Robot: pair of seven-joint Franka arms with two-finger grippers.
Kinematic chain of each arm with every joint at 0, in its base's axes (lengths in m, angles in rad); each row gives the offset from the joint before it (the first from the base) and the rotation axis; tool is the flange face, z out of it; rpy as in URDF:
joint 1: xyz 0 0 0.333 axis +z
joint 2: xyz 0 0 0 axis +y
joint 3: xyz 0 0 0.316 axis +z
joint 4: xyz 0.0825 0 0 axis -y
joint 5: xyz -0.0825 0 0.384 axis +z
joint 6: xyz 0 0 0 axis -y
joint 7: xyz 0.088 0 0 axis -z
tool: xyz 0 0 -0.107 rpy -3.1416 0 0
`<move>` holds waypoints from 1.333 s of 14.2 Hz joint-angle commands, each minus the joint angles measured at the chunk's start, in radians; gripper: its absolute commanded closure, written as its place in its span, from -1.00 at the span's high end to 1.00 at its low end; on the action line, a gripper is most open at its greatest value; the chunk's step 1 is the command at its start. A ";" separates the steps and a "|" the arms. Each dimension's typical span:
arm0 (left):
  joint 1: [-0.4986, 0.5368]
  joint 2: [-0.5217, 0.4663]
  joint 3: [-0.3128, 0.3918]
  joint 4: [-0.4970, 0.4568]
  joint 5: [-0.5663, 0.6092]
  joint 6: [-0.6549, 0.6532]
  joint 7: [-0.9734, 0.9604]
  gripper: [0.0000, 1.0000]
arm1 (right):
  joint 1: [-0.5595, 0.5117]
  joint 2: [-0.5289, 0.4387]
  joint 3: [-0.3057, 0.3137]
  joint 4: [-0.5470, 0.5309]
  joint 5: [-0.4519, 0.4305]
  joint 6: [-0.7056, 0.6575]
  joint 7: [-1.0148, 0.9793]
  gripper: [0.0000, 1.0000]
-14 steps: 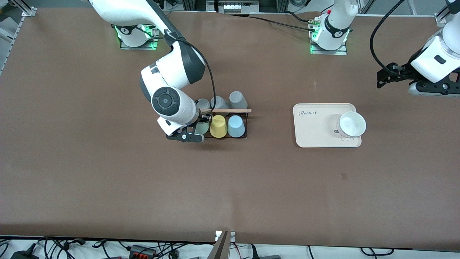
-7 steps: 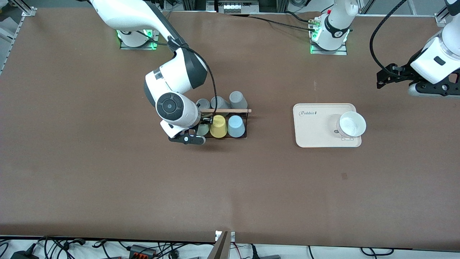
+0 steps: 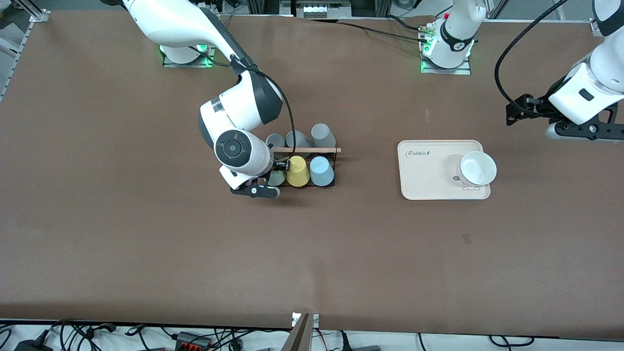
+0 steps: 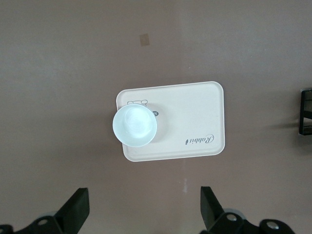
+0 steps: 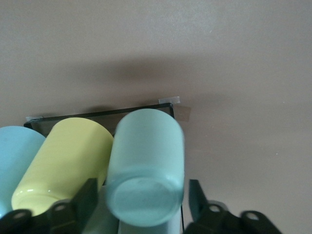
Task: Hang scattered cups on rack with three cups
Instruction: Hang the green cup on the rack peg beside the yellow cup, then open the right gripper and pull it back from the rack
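Observation:
The black wire rack [image 3: 334, 168] with its wooden rod stands mid-table. On its nearer row sit the mint-green cup [image 3: 277, 179], a yellow cup [image 3: 297, 171] and the light blue cup [image 3: 321, 171], all mouth-down. My right gripper [image 3: 276, 170] is over the rack's end toward the right arm. In the right wrist view it [image 5: 141, 195] is open, with a finger on each side of the mint-green cup [image 5: 146, 156] and small gaps. The yellow cup [image 5: 63, 161] and blue cup [image 5: 14, 156] lie beside it. My left gripper [image 4: 145, 202] is open and empty, up in the air.
Three grey cups [image 3: 298, 138] sit on the rack's farther row. A beige tray [image 3: 424, 175] holding a white bowl [image 3: 477, 168] lies toward the left arm's end. The left arm [image 3: 580, 100] waits above the table near that end, and its wrist view shows the tray [image 4: 195, 112].
The right arm has moved down slightly over the rack. The left arm has moved down a little.

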 commanded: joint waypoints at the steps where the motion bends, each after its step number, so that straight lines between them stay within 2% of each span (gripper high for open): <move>1: -0.004 0.065 -0.003 0.094 -0.006 -0.013 -0.002 1.00 | 0.001 0.007 -0.007 0.055 0.013 -0.022 0.015 1.00; 8: -0.002 0.082 -0.003 0.119 -0.006 -0.014 0.007 1.00 | -0.043 -0.002 -0.021 0.194 0.006 -0.125 0.009 1.00; 10: -0.001 0.080 -0.005 0.119 -0.006 -0.016 0.012 1.00 | -0.104 -0.039 -0.019 0.207 -0.012 -0.158 -0.006 1.00; 14: 0.001 0.079 -0.005 0.120 -0.011 -0.016 0.013 1.00 | -0.227 -0.108 -0.021 0.207 -0.080 -0.191 -0.206 1.00; 18: -0.001 0.076 -0.008 0.133 -0.012 -0.016 0.015 1.00 | -0.312 -0.175 -0.021 0.207 -0.088 -0.221 -0.211 1.00; 19: -0.001 0.076 -0.006 0.133 -0.015 -0.016 0.013 1.00 | -0.328 -0.186 -0.022 0.207 -0.115 -0.223 -0.218 1.00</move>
